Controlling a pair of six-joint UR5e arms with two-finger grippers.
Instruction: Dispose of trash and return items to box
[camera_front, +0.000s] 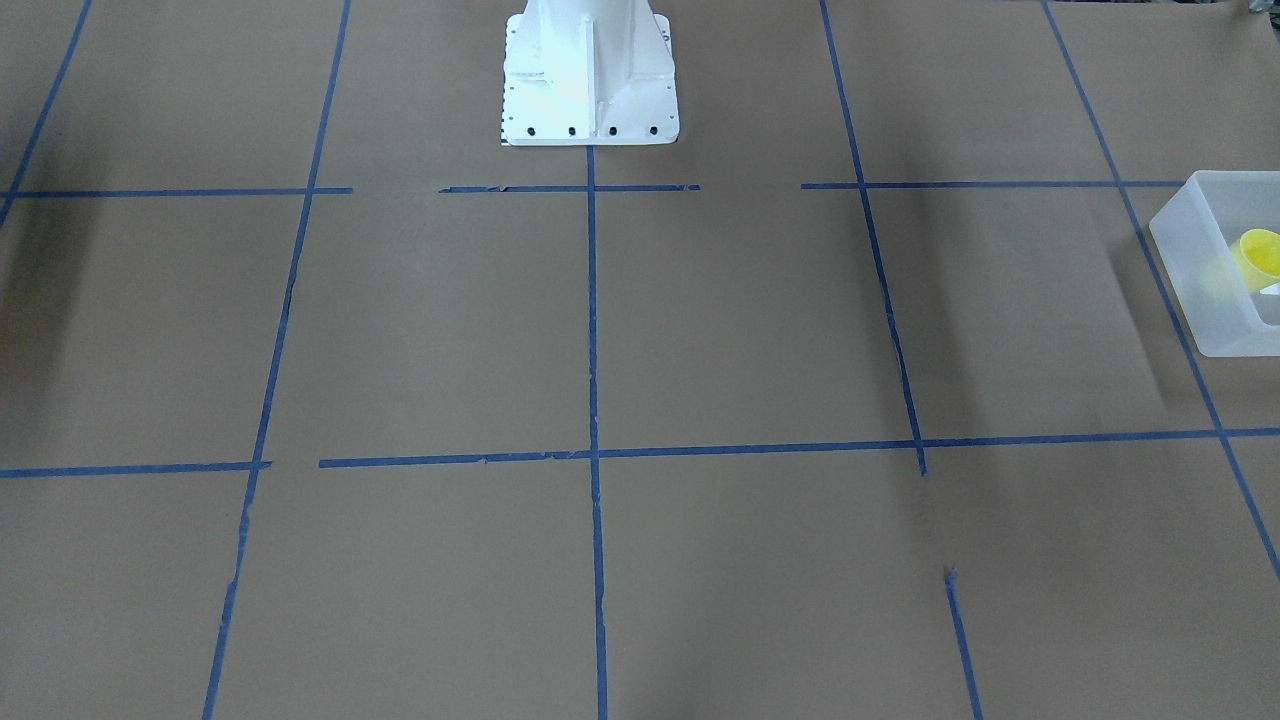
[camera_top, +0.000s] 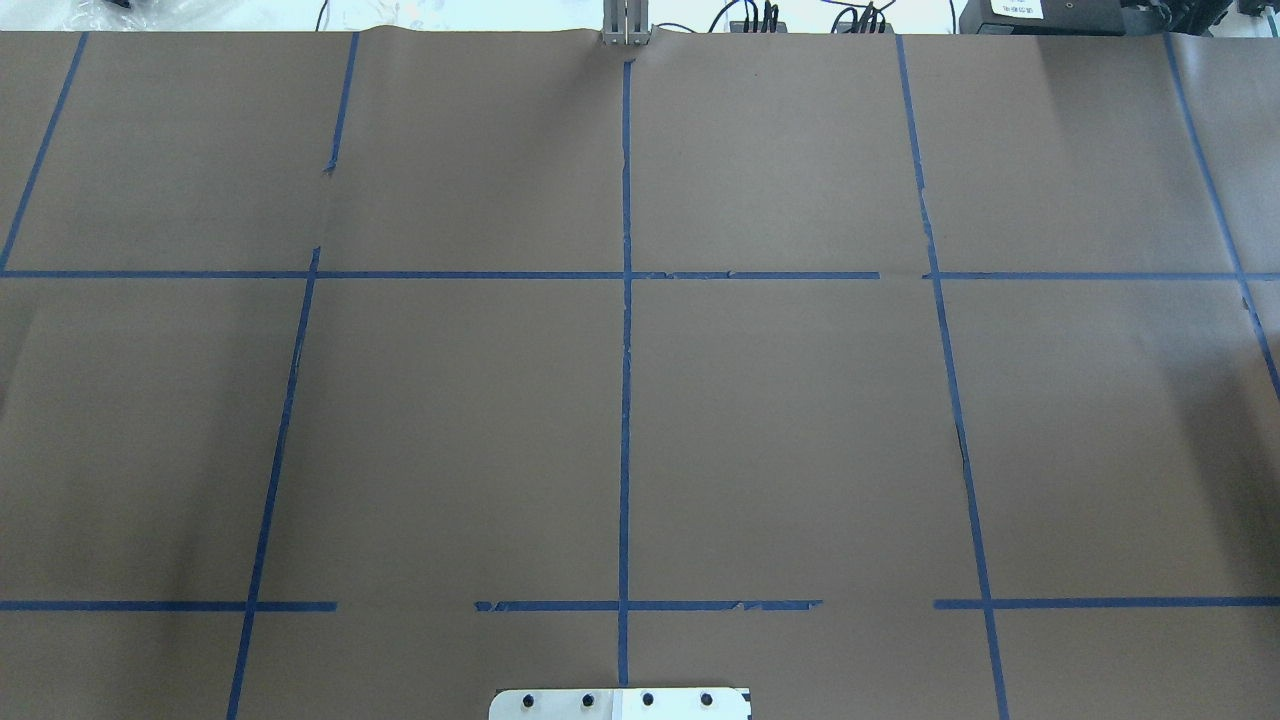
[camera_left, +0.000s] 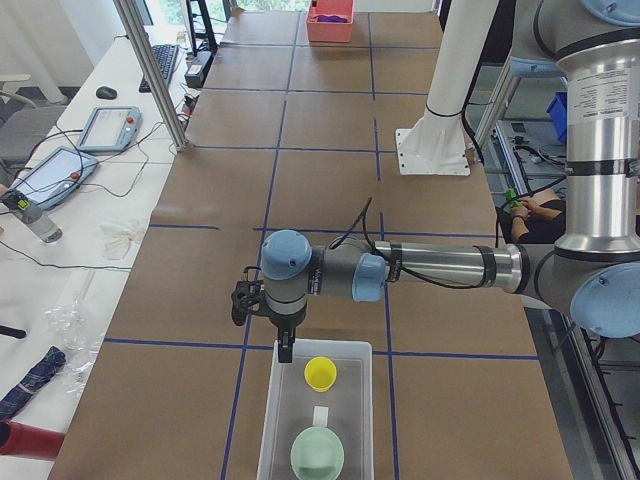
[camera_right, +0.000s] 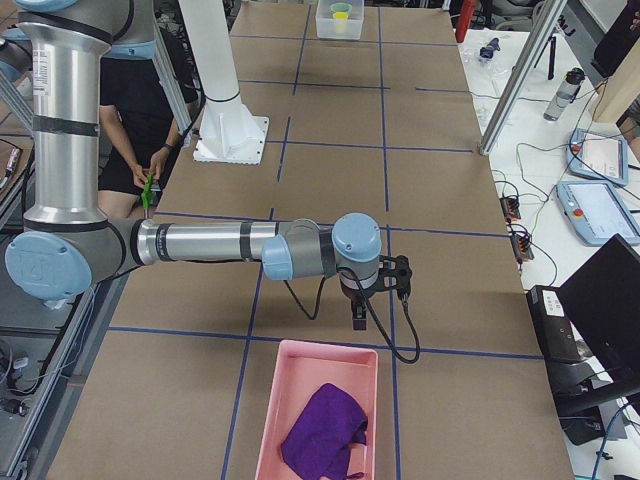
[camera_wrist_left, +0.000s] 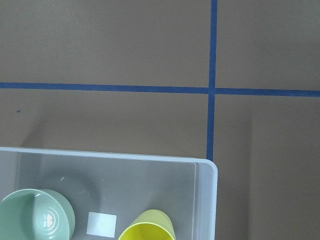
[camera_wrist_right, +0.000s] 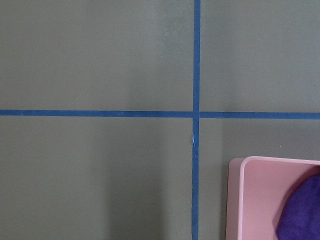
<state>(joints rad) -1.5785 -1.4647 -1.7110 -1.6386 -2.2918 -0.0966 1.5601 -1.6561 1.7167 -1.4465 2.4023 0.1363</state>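
The yellow cup (camera_left: 320, 373) lies inside the translucent white box (camera_left: 272, 400), next to a pale green bowl (camera_left: 317, 453). In the left wrist view the cup (camera_wrist_left: 147, 231) and the bowl (camera_wrist_left: 35, 216) sit near the box's corner (camera_wrist_left: 213, 190). The front view shows the box (camera_front: 1190, 262) with the cup (camera_front: 1258, 256) at its right edge. My left gripper (camera_left: 285, 350) hangs over the box's far rim, just beside the cup. My right gripper (camera_right: 358, 320) hangs above the table just before a pink bin. I cannot tell whether either gripper is open or shut.
The pink bin (camera_right: 318, 400) holds a purple cloth (camera_right: 325, 432), also in the right wrist view (camera_wrist_right: 306, 210). The white pedestal (camera_front: 590, 80) stands at the table's robot side. Blue tape lines grid the brown table. A person (camera_right: 150, 110) sits behind the robot.
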